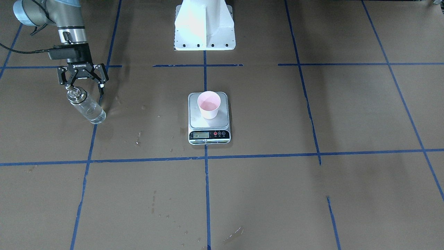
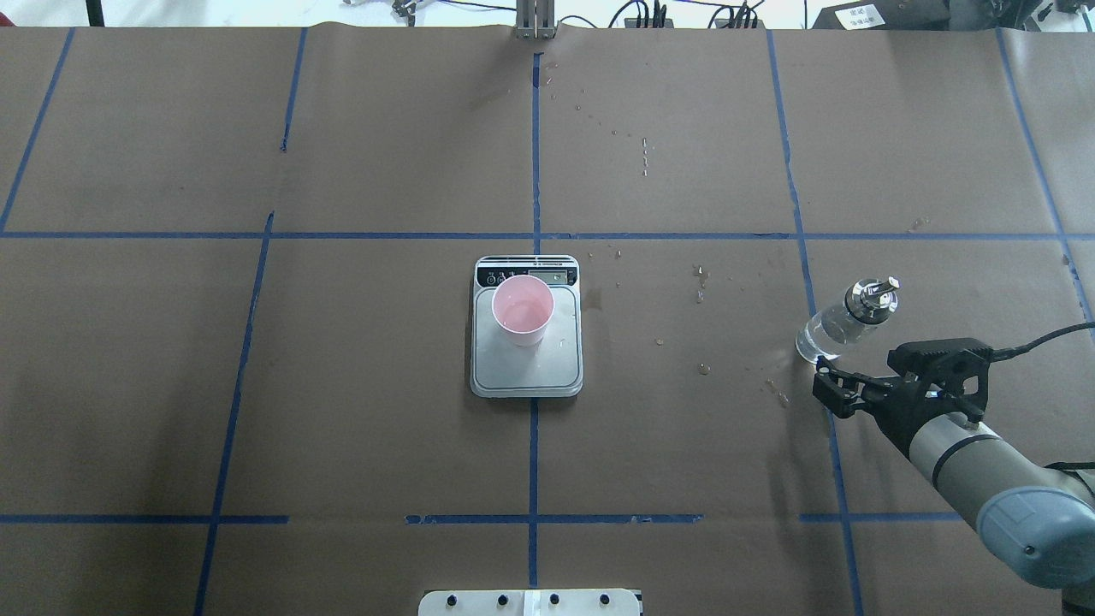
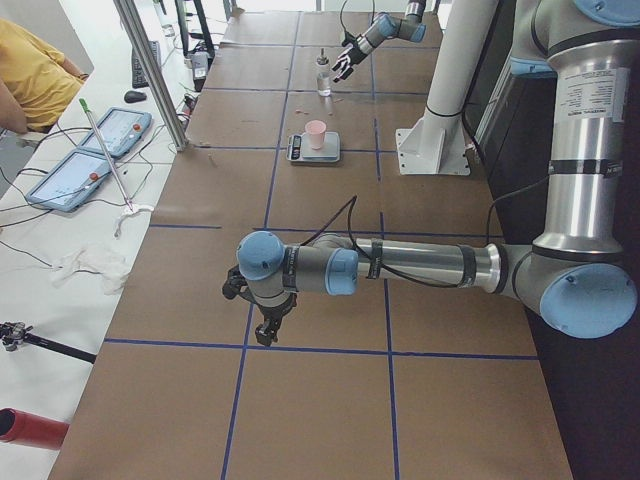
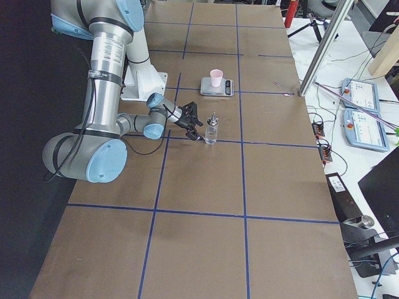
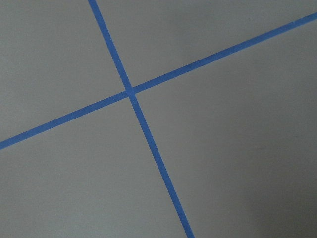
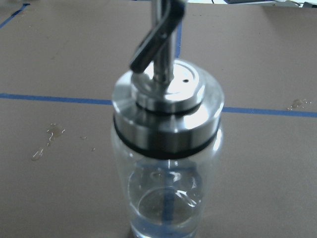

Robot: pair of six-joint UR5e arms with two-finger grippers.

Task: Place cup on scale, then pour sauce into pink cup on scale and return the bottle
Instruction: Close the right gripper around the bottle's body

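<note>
The pink cup (image 1: 209,104) stands upright on the scale (image 1: 209,126) at the table's middle; both also show in the overhead view, cup (image 2: 523,308) on scale (image 2: 526,372). The glass bottle (image 1: 86,107) stands upright on the table at my right, with a little clear sauce (image 6: 166,218) at its bottom. My right gripper (image 1: 83,86) is open and empty, just behind the bottle's silver cap and apart from it; it also shows in the overhead view (image 2: 823,381). The bottle (image 6: 166,148) fills the right wrist view. My left gripper (image 3: 265,325) hangs over bare table far from the scale; I cannot tell whether it is open.
The white robot base (image 1: 204,27) stands behind the scale. Small drops of liquid (image 2: 701,282) lie on the brown paper between scale and bottle. A metal post (image 3: 150,70), tablets and a person are beyond the table's far edge.
</note>
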